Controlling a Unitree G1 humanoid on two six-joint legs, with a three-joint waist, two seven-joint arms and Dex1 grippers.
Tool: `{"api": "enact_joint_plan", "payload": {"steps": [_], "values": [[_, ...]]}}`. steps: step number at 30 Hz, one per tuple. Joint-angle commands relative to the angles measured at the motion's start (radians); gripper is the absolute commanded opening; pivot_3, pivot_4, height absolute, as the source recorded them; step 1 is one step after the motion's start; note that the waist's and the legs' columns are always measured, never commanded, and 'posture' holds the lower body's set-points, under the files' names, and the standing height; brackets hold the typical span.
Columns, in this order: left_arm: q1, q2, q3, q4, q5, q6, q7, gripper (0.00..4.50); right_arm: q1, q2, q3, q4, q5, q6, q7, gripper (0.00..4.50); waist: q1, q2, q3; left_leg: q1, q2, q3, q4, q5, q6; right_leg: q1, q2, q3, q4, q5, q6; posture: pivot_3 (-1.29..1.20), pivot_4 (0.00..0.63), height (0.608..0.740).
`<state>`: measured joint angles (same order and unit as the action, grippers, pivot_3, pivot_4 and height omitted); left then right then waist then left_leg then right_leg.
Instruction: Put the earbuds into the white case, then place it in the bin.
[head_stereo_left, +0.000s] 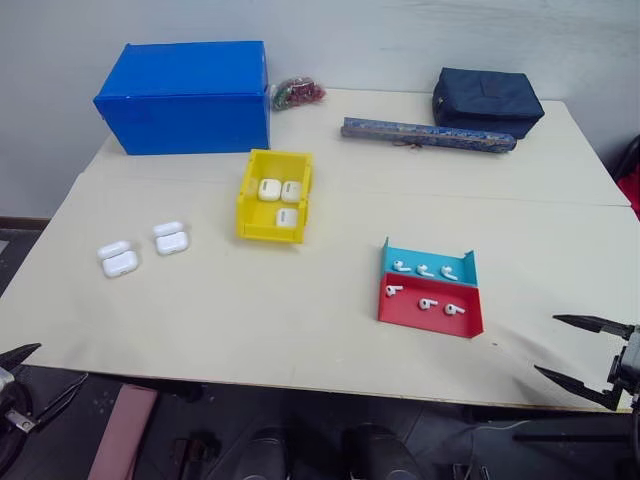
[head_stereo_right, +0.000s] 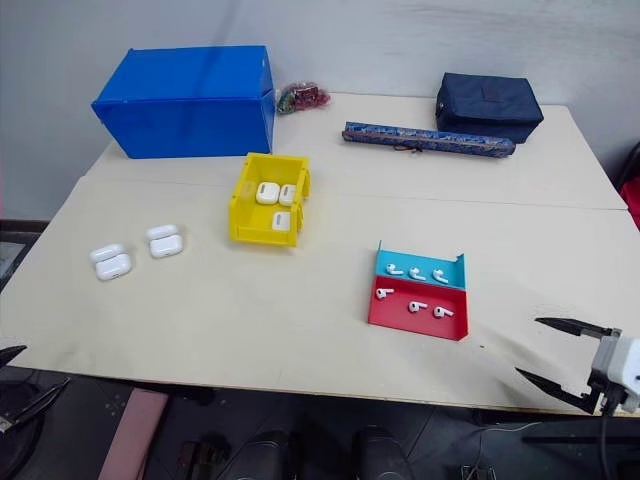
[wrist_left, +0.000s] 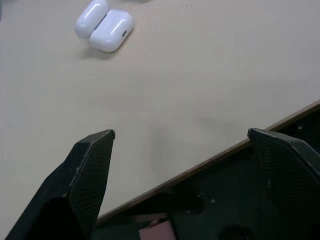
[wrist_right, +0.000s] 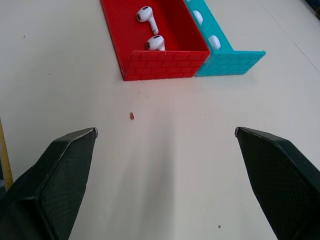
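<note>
Right gripper wide open, empty; earbuds in red tray lie ahead-left, nearer my right arm.

Three closed white cases inside the yellow bin

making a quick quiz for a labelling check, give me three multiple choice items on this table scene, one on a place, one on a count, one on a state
1. Where do the loose earbuds lie?
A. in the red and teal trays
B. in the blue box
C. on the navy pouch

2. How many white cases are in the yellow bin?
A. one
B. three
C. five

3. How is the right claw?
A. shut on a case
B. shut on an earbud
C. open, holding nothing

Answers:
1 A: the earbuds sit in the red tray and teal tray.
2 B: three white cases lie in the yellow bin.
3 C: the right claw has its fingers spread with nothing between.
</note>
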<state>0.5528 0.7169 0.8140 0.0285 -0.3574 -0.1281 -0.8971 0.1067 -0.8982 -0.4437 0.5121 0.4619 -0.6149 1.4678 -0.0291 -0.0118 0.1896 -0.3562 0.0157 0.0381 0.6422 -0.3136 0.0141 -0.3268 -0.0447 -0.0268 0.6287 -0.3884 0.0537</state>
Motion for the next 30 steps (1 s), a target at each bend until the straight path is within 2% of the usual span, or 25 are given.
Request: {"api": "enact_joint_plan", "payload": {"steps": [1,6,12,15,20,25,30], "values": [[-0.003,0.002,0.025,-0.049,-0.021,0.006,0.018,4.48,-0.017,0.013,0.008,0.001,0.015,-0.023,0.022,4.50,0.000,0.000,0.000,0.000,0.000,0.000,0.000,0.000,0.000,0.000,0.000,0.000,0.000,0.000,0.000,0.00,0.150,0.740],[-0.021,-0.011,0.056,-0.127,-0.100,0.099,0.053,4.48,-0.051,0.042,0.043,-0.055,0.042,0.026,0.005,4.50,-0.001,0.001,0.000,0.000,0.000,0.000,0.000,0.000,0.000,0.000,0.000,0.000,0.000,0.000,0.000,0.00,0.150,0.740],[-0.012,-0.052,0.125,-0.246,-0.170,0.355,0.240,4.48,-0.107,0.136,0.111,-0.323,0.102,0.201,-0.123,4.50,-0.009,0.002,0.001,0.000,0.000,0.000,0.000,0.000,0.000,0.000,0.000,0.000,0.002,0.000,0.001,0.00,0.150,0.740],[-0.003,-0.127,0.183,-0.294,-0.221,0.541,0.413,4.48,-0.149,0.191,0.143,-0.434,0.155,0.256,-0.150,4.50,-0.008,0.002,0.001,0.000,0.000,0.000,0.001,0.000,0.000,0.000,0.000,0.000,0.002,0.000,0.001,0.00,0.150,0.740],[-0.033,-0.207,0.271,-0.380,-0.315,0.864,0.685,4.48,-0.174,0.253,0.168,-0.495,0.203,0.241,-0.089,4.50,0.004,-0.001,0.001,-0.001,0.000,0.000,0.002,0.000,0.001,0.000,0.000,0.000,0.002,0.000,0.003,0.00,0.150,0.740],[-0.267,-0.195,0.346,-0.524,-0.510,1.213,1.020,4.48,-0.206,0.295,0.164,-0.451,0.213,0.208,-0.038,4.50,0.029,-0.002,0.001,-0.001,0.000,-0.002,0.006,0.000,0.001,0.002,0.000,0.000,0.004,0.000,0.003,0.00,0.150,0.740],[-0.561,-0.152,0.251,-0.638,-0.569,1.496,1.241,4.48,-0.212,0.306,0.166,-0.440,0.215,0.226,-0.029,4.50,0.025,-0.003,0.000,0.000,-0.001,-0.002,0.006,0.002,-0.001,0.002,0.000,0.000,0.006,0.000,0.003,0.00,0.150,0.740]]}}
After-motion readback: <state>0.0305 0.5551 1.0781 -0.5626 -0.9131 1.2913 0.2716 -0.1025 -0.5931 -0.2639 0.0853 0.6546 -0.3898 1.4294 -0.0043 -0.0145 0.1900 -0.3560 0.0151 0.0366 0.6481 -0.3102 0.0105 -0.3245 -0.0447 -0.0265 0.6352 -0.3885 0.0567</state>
